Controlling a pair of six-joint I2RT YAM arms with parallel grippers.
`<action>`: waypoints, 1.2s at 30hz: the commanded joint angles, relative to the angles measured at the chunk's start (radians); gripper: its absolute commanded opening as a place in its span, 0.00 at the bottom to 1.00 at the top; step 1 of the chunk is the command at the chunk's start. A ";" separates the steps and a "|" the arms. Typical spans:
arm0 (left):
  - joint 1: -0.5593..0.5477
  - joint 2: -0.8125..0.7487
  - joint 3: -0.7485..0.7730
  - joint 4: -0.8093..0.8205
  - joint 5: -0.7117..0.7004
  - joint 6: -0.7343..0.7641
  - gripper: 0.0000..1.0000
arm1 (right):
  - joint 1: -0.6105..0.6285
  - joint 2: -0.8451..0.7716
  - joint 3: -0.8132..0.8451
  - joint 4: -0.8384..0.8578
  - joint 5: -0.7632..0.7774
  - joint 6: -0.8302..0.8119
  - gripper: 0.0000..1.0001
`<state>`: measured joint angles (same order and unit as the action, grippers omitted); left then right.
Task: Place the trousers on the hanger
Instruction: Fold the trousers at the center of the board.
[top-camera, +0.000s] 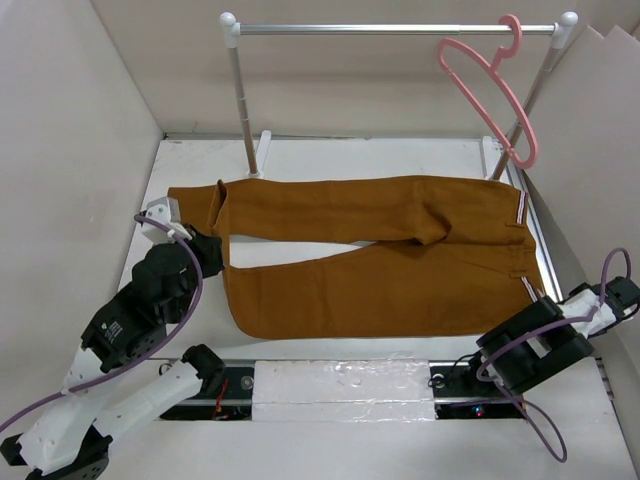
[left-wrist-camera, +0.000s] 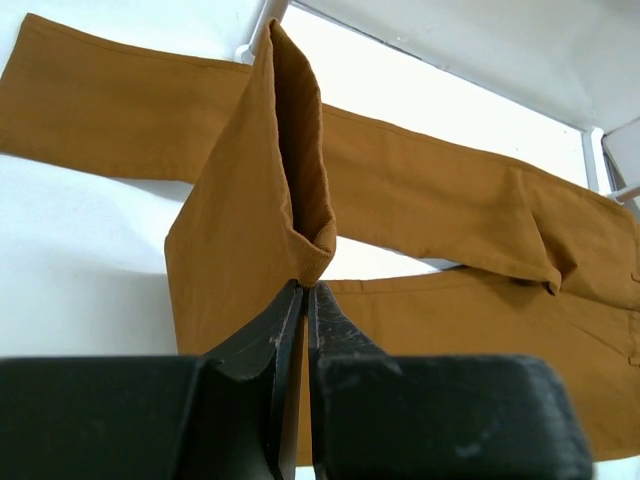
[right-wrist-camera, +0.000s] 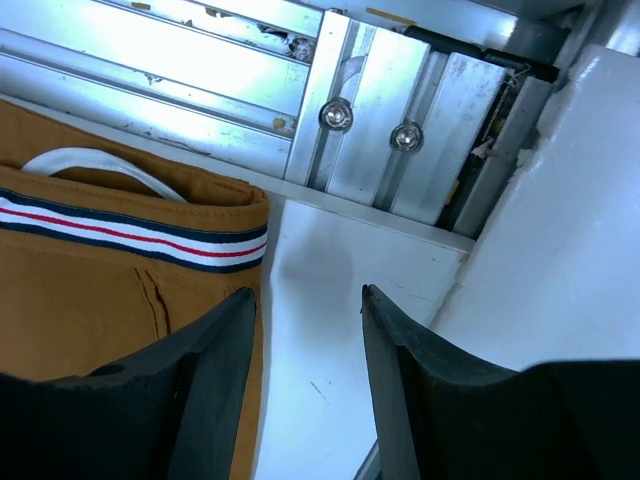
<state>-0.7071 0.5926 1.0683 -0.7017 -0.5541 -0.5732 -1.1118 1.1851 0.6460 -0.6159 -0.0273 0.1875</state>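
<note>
Rust-brown trousers — hem pinched, lifted

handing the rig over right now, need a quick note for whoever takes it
Grippers: left gripper shut on a raised fold of the trousers at a leg end; right gripper open, empty, over the table beside the striped waistband.
Things: the trousers lie spread on the table; the hanger hangs bare on the rail.
Done: one leg end gripped.
Left: get the trousers onto the hanger.

Left gripper clamped, right gripper seemingly spread
</note>
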 joint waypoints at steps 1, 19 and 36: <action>-0.023 -0.008 0.012 0.002 -0.043 -0.005 0.00 | -0.008 0.016 -0.026 0.056 -0.063 0.001 0.52; -0.032 0.036 0.094 0.013 -0.144 0.030 0.00 | -0.008 0.133 0.004 0.139 -0.129 -0.114 0.34; -0.032 0.006 0.053 0.059 -0.130 0.018 0.00 | -0.008 0.127 0.014 0.176 -0.229 -0.174 0.37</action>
<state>-0.7338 0.6170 1.1194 -0.6987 -0.6567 -0.5541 -1.1145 1.3178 0.6407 -0.4919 -0.2005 0.0292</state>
